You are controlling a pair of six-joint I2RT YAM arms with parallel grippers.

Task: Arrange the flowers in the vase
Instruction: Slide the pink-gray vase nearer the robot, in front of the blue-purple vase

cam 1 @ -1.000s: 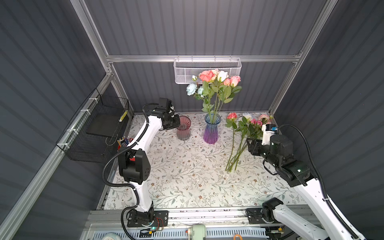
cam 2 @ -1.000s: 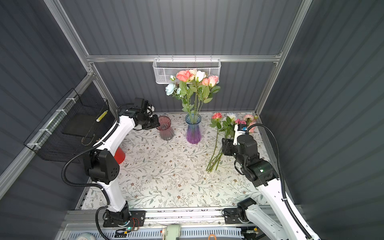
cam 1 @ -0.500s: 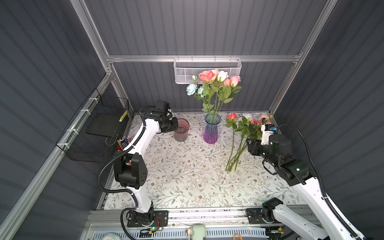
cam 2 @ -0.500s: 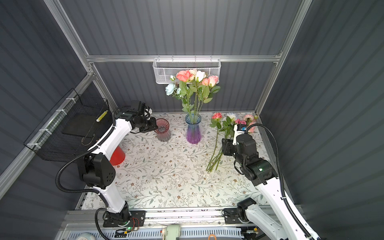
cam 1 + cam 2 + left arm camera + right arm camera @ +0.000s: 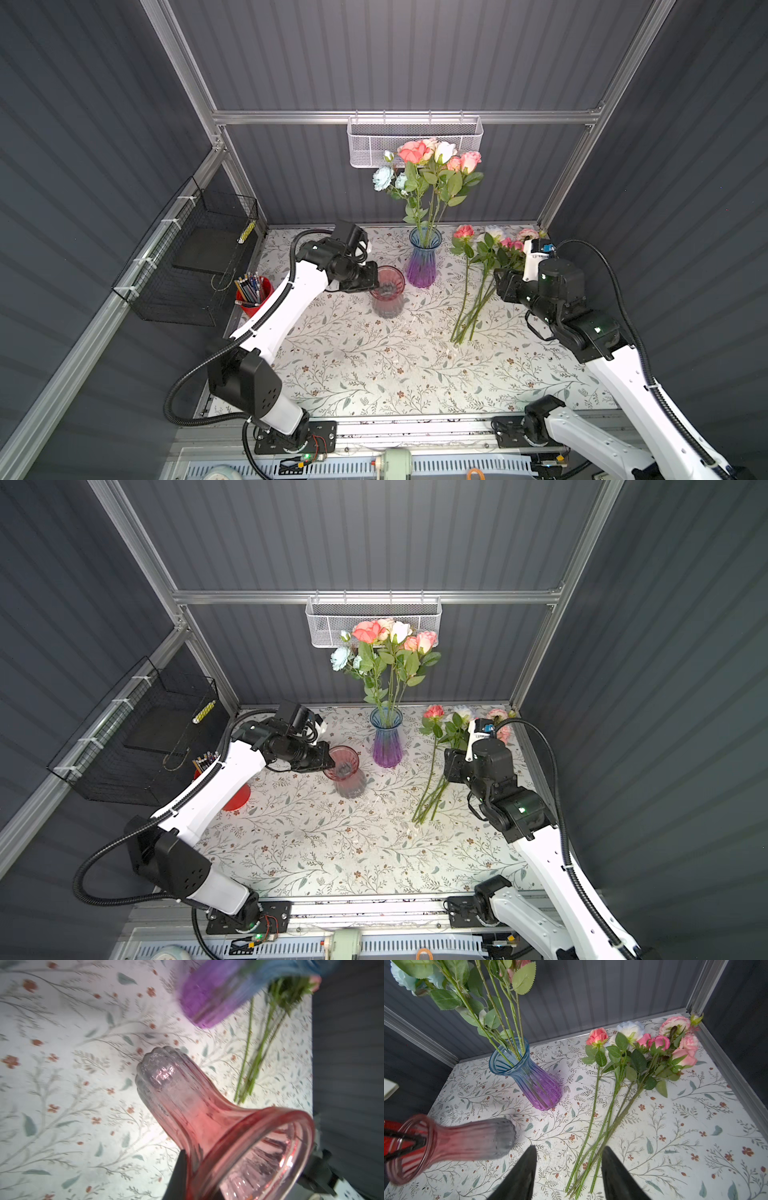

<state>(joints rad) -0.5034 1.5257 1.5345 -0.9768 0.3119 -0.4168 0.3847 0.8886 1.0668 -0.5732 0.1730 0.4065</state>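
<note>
At the rim of the pink vase (image 5: pixel 388 299), my left claw (image 5: pixel 375 282) is pinched narrow on the glass. The vase is tilted near the middle of the counter (image 5: pixel 374 374), just beside the blue vase (image 5: pixel 423 266), whose flowers (image 5: pixel 432 183) stand by the back edge. Loose flowers (image 5: pixel 484 251) lie toward the right edge, heads at the back right corner. My right claw (image 5: pixel 570 1148) hovers half wide above their stems, empty. I judge I should level the base, seat it flat, and only then let go.
</note>
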